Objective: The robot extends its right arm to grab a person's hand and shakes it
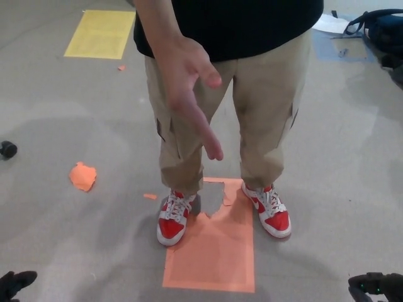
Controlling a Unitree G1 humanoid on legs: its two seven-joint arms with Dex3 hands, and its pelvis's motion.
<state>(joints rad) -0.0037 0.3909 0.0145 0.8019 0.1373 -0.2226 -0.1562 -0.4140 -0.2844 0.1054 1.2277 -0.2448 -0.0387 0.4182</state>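
Only a small dark part of the right hand (376, 286) shows at the bottom right corner, and I cannot tell if its fingers are open or closed. The left hand (16, 283) is the same at the bottom left corner. The person's hand (187, 88) is offered well above and to the left of the right hand, palm open, fingers pointing down. To do the step well, the right arm should rise and travel inward, meeting the palm from the side. The space between is free; below lie only the floor (334, 189), the orange sheet (214, 251) and the person's red shoes (173, 223).
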